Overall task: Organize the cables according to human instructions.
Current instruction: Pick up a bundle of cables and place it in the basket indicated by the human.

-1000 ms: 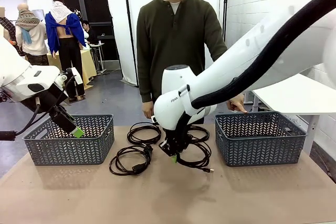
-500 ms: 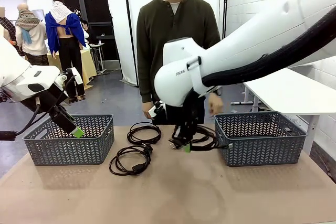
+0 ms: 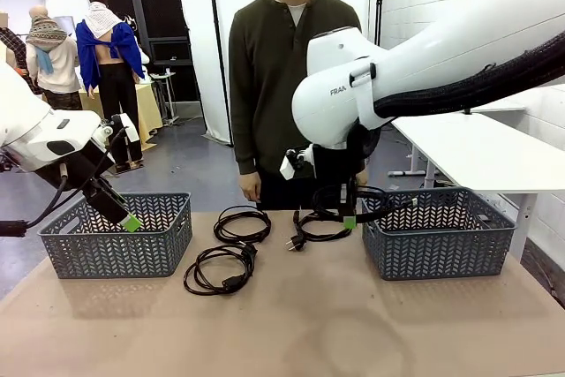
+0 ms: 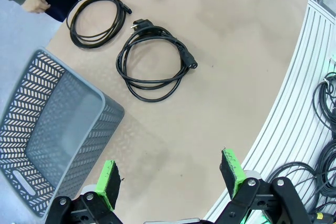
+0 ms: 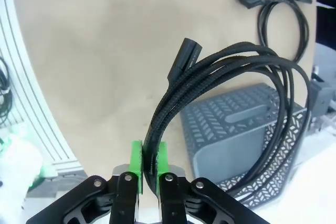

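My right gripper (image 3: 349, 221) is shut on a black coiled cable (image 3: 355, 199), holding it in the air just left of the right grey basket (image 3: 439, 234). In the right wrist view the green pads (image 5: 137, 163) pinch the bundled strands of this cable (image 5: 231, 77) above that basket (image 5: 236, 129). Three more cables lie on the table: one coil (image 3: 243, 222) near the person, one (image 3: 221, 269) closer to me, and one (image 3: 313, 231) under the raised arm. My left gripper (image 3: 131, 222) hangs open beside the left basket (image 3: 115, 236), nothing between its fingers (image 4: 110, 182).
The person stands at the far edge, one hand (image 3: 250, 187) resting by the table. The left wrist view shows the left basket (image 4: 47, 129), two coils (image 4: 100, 17) (image 4: 152, 61) and bare tabletop (image 4: 226, 77). A white side table (image 3: 494, 161) stands at the right.
My right arm has lifted the held cable off the table and carried it rightward and up, to the right basket's edge. The left arm has stayed still.
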Controlling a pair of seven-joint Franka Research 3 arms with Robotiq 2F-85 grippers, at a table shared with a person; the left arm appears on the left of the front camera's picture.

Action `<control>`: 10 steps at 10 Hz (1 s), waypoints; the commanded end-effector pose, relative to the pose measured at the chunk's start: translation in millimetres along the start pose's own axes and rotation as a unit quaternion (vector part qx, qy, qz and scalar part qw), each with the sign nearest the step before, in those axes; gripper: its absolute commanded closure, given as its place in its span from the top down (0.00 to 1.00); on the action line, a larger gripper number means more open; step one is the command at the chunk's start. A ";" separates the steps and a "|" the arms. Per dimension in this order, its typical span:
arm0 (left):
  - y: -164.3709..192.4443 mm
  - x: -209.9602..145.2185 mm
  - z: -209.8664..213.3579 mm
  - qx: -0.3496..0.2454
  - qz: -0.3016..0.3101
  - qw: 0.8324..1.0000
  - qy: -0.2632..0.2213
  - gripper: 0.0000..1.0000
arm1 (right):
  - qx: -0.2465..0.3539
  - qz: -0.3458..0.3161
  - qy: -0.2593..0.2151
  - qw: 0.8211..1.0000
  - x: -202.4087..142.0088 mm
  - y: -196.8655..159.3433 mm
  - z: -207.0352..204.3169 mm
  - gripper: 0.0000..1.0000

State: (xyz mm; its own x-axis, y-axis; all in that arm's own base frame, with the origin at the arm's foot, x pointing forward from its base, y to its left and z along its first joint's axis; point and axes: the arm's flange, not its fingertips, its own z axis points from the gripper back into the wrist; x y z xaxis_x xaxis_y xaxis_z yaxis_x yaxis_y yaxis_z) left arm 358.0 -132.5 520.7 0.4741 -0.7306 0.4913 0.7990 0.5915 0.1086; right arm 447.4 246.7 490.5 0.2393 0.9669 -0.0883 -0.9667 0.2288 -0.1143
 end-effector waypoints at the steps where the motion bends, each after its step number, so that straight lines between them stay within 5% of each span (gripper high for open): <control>1: 2.1 0.2 -1.5 0.005 -0.001 1.000 -0.003 1.00 | 0.041 -0.004 -0.011 0.999 -0.5 -12.3 7.5 0.00; 2: 2.1 0.2 -1.5 0.005 -0.001 1.000 -0.003 1.00 | 0.000 0.000 0.000 1.000 0.0 0.0 0.0 0.00; 10: 2.1 0.2 -1.5 0.005 -0.001 1.000 -0.003 1.00 | 0.000 0.000 0.000 1.000 0.0 0.0 0.0 0.00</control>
State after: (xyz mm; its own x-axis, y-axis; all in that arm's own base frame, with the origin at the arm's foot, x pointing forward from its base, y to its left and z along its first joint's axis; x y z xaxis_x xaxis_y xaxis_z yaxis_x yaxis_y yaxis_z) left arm 358.0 -132.5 520.7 0.4741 -0.7307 0.4913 0.7990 0.5915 0.1086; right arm 448.4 248.0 492.3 0.2254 0.9706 -0.0851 -0.9720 0.2180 -0.0880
